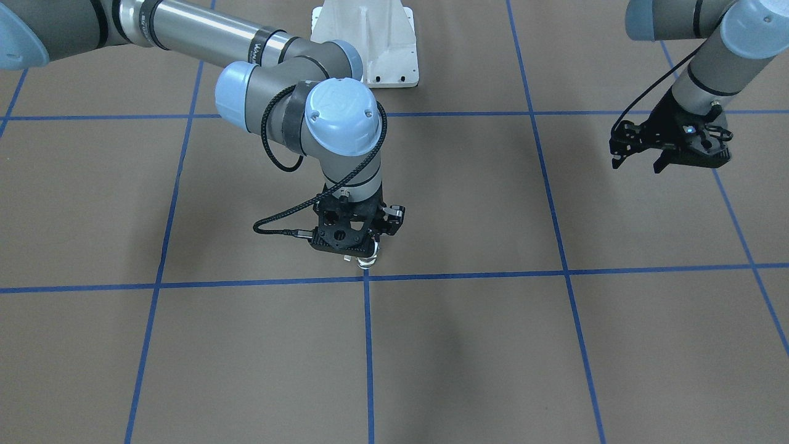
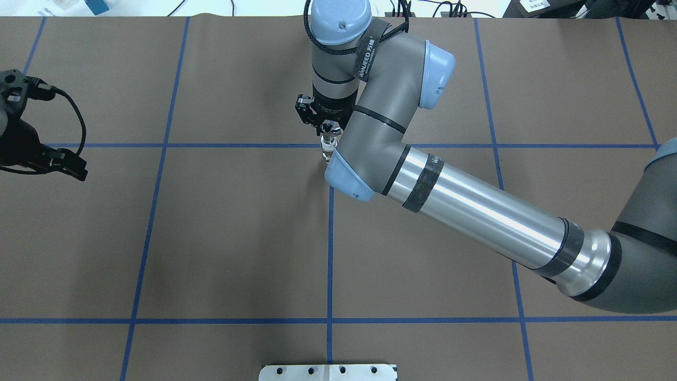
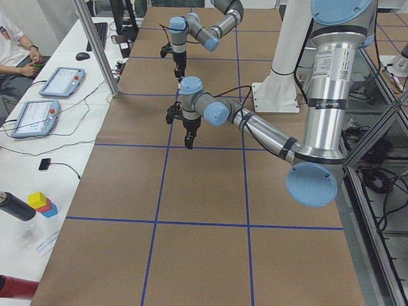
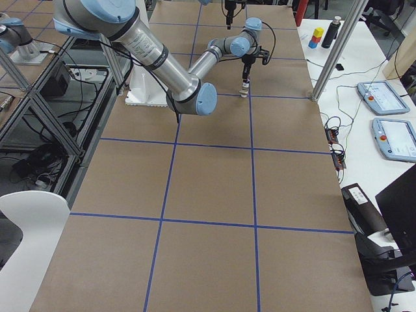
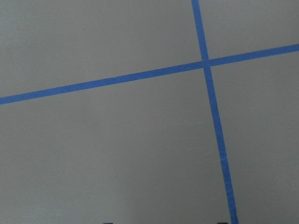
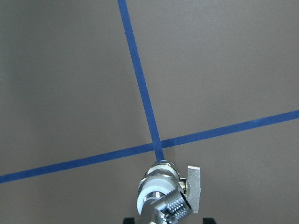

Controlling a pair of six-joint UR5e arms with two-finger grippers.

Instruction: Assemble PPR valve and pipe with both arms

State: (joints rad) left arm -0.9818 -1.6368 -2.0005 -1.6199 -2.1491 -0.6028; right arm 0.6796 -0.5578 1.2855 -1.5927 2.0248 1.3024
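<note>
Two arms: the right gripper (image 1: 362, 251) is working at the middle of the table (image 2: 238, 238), and the left gripper (image 1: 637, 165) is hanging well apart, out toward the table's edge.
Right jaws: they are standing part open around the top of an upright stack, apparently the chrome pipe (image 6: 172, 206), though the wrist view is cutting off any contact.
PPR valve (image 6: 156, 184): it is hanging directly under the pipe with its silver-grey lever pointing sideways, right above the tape crossing (image 6: 156, 144). Whether it is touching the table I cannot tell.
Left jaws: they are standing wide and carrying nothing.
Step in hand: the two parts are looking already joined, so the right arm is probably presenting or setting down the finished piece.
Next move: if the joint is needing tightening, the left gripper is facing a long sideways reach to steady the valve body. If not, a straight descent and a gentle release are all that is called for.
Open room: bare table is lying all around the crossing, and the white pedestal (image 1: 370, 43) is sitting well apart at the robot's side.
Edges: the table's edges are lying far from the piece, so only tipping on release is worrying.
</note>
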